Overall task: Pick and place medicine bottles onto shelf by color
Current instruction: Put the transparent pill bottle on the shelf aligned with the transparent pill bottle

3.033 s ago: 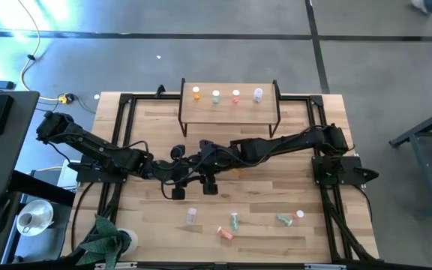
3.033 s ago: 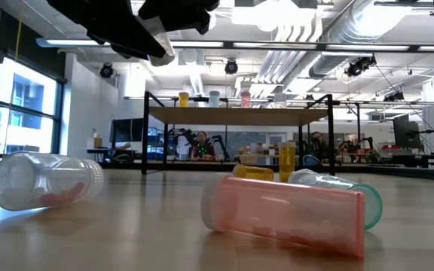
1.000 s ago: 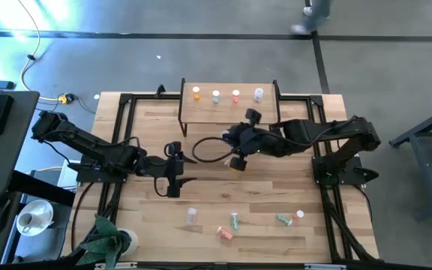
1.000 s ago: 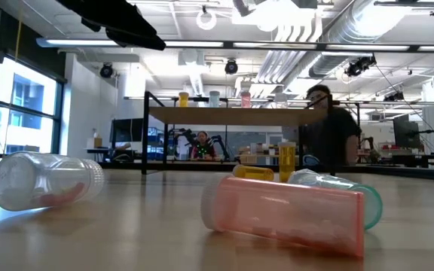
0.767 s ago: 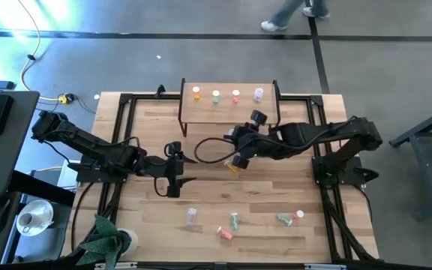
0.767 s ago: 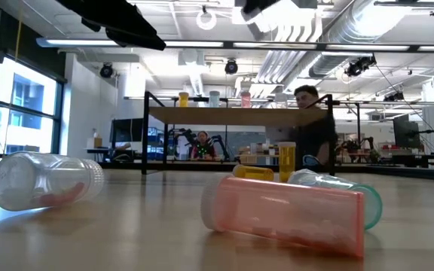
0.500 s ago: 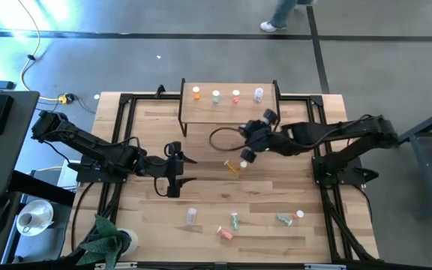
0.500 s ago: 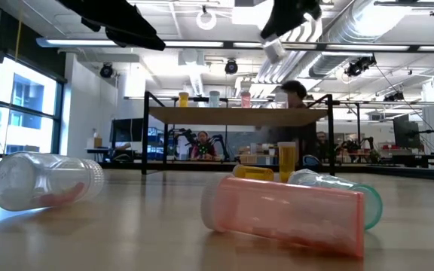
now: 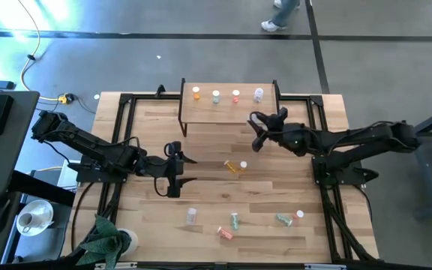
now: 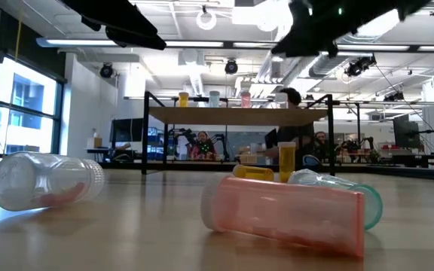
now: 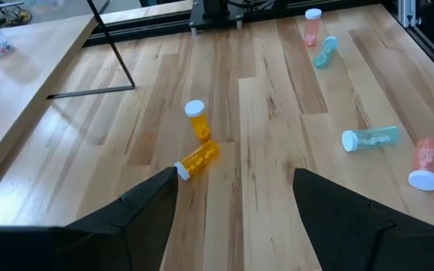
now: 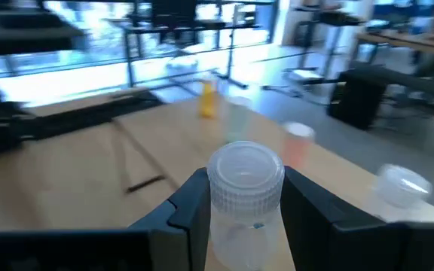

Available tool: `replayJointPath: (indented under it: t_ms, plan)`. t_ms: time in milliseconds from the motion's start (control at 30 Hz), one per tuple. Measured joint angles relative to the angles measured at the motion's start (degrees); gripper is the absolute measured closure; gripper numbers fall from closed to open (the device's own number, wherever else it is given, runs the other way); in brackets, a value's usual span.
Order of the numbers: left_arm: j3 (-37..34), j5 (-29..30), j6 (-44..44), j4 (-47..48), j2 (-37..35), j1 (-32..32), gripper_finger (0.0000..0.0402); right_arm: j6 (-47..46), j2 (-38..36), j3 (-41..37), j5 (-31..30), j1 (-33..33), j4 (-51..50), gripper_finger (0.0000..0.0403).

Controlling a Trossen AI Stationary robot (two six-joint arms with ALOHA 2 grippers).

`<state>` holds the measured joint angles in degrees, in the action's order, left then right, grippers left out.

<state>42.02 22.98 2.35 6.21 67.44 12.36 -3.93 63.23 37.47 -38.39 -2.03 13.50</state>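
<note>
Shelf (image 9: pixel 229 106) stands at the bench's far edge, centre. Four bottles upright in a row along its far side: orange (image 9: pixel 196 93), green (image 9: pixel 216 96), pink (image 9: pixel 236 95), clear (image 9: pixel 258 94). Contents too small to tell from above.

Right gripper (image 9: pixel 259 132) hangs just off the shelf's near right corner, above bench level. Its wrist view shows the fingers (image 12: pixel 189 210) clamped on either side of a clear bottle (image 12: pixel 244 202) with a white ribbed cap, cap toward the camera; the high view shows only part of this bottle. The same view sees the shelf row beyond, blurred.

Left gripper (image 9: pixel 177 167) sits over the bench left of centre, arm idle. Its fingers (image 11: pixel 143 202) are spread wide with nothing between them.

Bench centre: two orange bottles touching, one upright (image 11: pixel 197 120), one on its side (image 11: pixel 197 159). The high view blurs them into one orange patch; the left wrist view separates them.

Near edge of the bench, all lying down except one: a clear bottle with pink contents (image 10: pixel 45 179) toward the left, a pink bottle (image 10: pixel 283 211), a teal one behind it (image 10: pixel 336 190). In the left wrist view another teal bottle (image 11: pixel 369 138) lies apart, and a small pink one (image 11: pixel 312 25) stands upright toward the near right corner. The low view shows a person (image 10: pixel 291 139) walking beyond the shelf.
</note>
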Motion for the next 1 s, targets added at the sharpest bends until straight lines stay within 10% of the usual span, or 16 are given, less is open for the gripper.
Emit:
replayJointPath:
  t_ms: [367, 1000]
  plan:
    - [0.0, 0.04, 0.0, -0.05, 0.0, 0.0, 0.0147, -1.15, 0.8, -6.47, -1.74, -8.8, 7.91, 0.0288]
    - [0.0, 0.13, 0.0, -0.05, 0.02, 0.0, 0.0147, -0.05, 0.8, -6.49, 12.51, -18.21, 5.59, 0.0288]
